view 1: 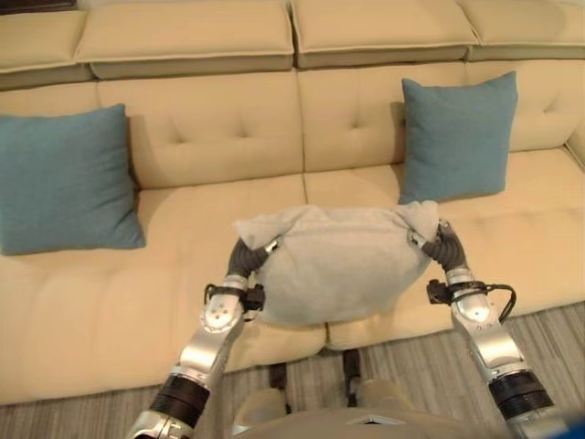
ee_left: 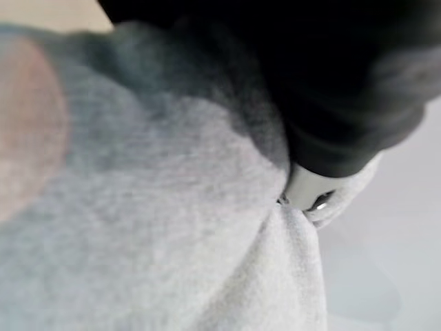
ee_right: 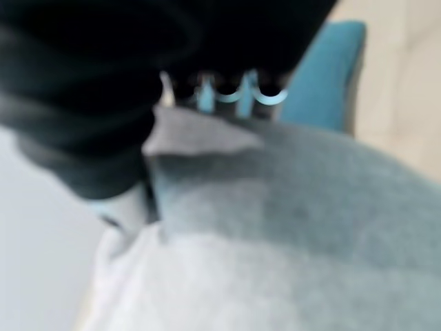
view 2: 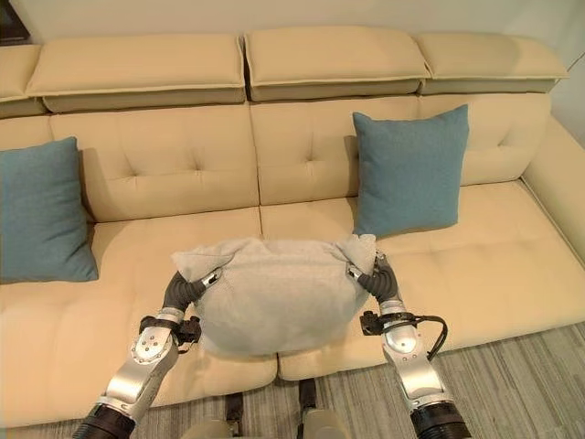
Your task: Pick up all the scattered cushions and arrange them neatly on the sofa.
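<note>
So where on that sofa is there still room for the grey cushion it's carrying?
The widest bare stretch of the sofa lies between the left teal cushion and the right teal cushion, just beyond the grey cushion gripped by the left hand and right hand. A smaller patch lies right of the right teal cushion. The far left end is taken.

My right hand point(ee_right: 227, 93) is gripping the grey cushion point(ee_right: 289, 234), its dark ribbed cover looming beside the row of silver fingers point(ee_right: 241, 96) that are curling over the cushion's upper edge. The thumb point(ee_right: 127, 203) is pressing into the cloth on the near side. Past the cushion, a teal cushion point(ee_right: 320, 76) is leaning against the beige sofa point(ee_right: 403, 76).
</note>
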Motion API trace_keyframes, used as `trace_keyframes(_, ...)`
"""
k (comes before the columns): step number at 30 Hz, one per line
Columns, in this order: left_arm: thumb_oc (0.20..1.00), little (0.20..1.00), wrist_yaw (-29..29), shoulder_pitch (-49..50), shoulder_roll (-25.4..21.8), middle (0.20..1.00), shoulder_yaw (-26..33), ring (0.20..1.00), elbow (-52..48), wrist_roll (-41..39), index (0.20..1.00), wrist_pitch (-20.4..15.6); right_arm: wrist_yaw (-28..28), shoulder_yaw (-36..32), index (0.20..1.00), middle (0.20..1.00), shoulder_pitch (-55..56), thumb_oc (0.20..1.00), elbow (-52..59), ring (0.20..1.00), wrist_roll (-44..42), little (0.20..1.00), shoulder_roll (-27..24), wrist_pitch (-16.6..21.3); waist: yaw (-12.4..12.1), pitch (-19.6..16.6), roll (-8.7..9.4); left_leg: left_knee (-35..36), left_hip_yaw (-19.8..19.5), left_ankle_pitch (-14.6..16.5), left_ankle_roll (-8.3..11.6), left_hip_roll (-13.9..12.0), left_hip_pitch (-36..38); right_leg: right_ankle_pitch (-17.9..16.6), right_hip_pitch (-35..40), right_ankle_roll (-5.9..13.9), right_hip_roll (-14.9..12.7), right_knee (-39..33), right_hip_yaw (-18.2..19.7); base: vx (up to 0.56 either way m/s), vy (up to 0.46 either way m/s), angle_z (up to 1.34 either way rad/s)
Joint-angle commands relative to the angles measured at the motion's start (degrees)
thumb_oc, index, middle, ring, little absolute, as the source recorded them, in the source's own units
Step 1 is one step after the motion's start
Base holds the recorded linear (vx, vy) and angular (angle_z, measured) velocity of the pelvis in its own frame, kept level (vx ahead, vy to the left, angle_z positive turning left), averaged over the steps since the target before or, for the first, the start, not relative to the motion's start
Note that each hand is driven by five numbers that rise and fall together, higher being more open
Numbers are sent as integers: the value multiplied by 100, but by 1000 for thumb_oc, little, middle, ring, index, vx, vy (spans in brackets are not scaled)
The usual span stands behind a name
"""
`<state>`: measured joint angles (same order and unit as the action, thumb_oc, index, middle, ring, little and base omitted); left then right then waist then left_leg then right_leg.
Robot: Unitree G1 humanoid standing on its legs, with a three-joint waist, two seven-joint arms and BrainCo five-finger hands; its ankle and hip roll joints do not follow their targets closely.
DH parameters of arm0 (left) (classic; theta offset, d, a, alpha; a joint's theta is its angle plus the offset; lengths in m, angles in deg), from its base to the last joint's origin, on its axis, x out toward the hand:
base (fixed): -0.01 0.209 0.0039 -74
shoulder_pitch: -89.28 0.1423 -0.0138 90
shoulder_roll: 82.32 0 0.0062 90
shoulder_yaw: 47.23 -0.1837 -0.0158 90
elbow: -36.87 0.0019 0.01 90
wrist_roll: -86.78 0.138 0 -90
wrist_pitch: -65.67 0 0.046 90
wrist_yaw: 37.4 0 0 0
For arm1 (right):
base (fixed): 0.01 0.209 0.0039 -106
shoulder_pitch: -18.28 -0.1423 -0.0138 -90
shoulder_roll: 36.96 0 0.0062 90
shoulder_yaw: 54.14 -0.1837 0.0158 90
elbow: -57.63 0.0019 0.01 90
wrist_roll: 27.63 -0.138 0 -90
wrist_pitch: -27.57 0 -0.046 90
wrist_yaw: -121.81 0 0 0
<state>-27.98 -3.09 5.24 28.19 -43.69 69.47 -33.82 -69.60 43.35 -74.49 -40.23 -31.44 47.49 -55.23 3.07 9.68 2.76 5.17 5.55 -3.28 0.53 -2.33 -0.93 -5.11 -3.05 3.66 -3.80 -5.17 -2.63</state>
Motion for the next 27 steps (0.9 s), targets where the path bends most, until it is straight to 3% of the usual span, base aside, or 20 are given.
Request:
trace_keyframes(1,200,200,410,-738,-290,200,399,200,-517,-34,200,-689,-324,-288,200,200,-608,200,253,200,-129,200,-401,375,-89,-546,220,-520,169,875,55,200,138,437,1,519,-326,399,-60,73,-3,6)
trace_keyframes(8,200,200,732,-1598,-396,200,234,200,-302,-104,200,-738,-569,-60,200,200,-1470,200,152,200,-301,200,-467,381,-134,-502,204,-434,157,833,72,192,71,407,-52,529,-322,324,-48,15,-1,7)
trace_keyframes(19,200,200,1540,-4663,-1001,200,-560,200,1324,-199,200,-884,-1427,921,200,200,-4576,200,-1083,200,-337,200,-822,292,-201,24,225,-1007,81,698,134,168,-1444,140,-1349,508,-364,599,49,-115,-15,3)
trace_keyframes(27,200,200,1644,-5966,-1188,200,-982,200,2289,-383,200,-912,-1551,1478,200,200,-5885,200,-2067,200,-618,200,-892,297,-206,186,246,-1216,40,663,171,160,-1897,61,-1734,520,-392,680,30,-12,-5,0)
